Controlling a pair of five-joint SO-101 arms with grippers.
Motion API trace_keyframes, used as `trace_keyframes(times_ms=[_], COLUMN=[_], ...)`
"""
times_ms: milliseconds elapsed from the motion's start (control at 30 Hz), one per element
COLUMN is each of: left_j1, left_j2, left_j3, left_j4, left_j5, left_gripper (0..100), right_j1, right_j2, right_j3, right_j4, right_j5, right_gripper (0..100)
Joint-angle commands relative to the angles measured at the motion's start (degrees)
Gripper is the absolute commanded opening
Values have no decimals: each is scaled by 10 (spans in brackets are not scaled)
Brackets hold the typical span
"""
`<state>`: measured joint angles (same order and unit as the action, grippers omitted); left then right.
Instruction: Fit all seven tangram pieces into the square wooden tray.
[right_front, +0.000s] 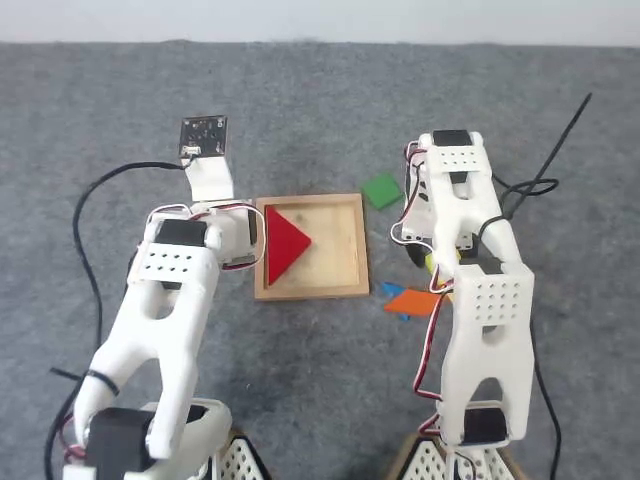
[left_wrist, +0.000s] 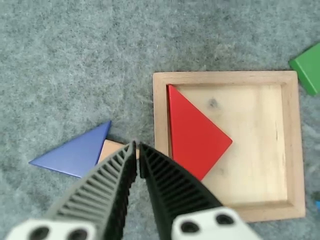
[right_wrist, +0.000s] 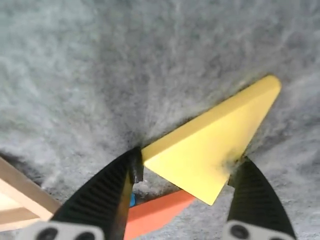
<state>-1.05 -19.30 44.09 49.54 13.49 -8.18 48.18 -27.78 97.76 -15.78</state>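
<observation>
Grey felt (right_front: 320, 110) across the whole table. Two white arms side by side on it, left arm (right_front: 165, 300) and right arm (right_front: 480, 300), with the square wooden tray (right_front: 310, 293) flat between them.

Inside the tray, against the wall nearest the left arm: large red triangle (right_front: 283, 243), flat on the tray floor, one point towards the tray's middle.

Outside the tray, on the felt on the left arm's side: large blue triangle (left_wrist: 75, 152), touching a tan piece (left_wrist: 111, 148) half hidden under the left gripper (left_wrist: 136, 146). Jaws there all but together, nothing between them, tips over the tan piece and just beside the tray wall.

On the tray's other side: right gripper (right_wrist: 187, 167) clamped on the yellow triangle (right_wrist: 210, 150), one finger at a corner, the other against the opposite edge. Cannot tell whether lifted or on the felt.

Partly under the yellow triangle's tip: orange piece (right_front: 415, 302). Near the tray's far corner: green square (right_front: 381, 190). Touching the orange piece: small blue piece (right_front: 392, 289).
</observation>
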Motion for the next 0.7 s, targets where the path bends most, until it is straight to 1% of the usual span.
trace_keyframes(times_ms=[0,467,667], left_j1=[3,3,3], left_j2=[-4,-4,-8], left_j3=[-27,-27,-27], left_j4=[2,2,4], left_j5=[-7,-7,-7], left_gripper=[15,15,15], right_j1=[0,-32,-28], right_j2=[-29,-145,-180], right_j3=[1,1,2], right_j4=[9,37,43], right_j5=[11,11,11], right_gripper=[210,210,212])
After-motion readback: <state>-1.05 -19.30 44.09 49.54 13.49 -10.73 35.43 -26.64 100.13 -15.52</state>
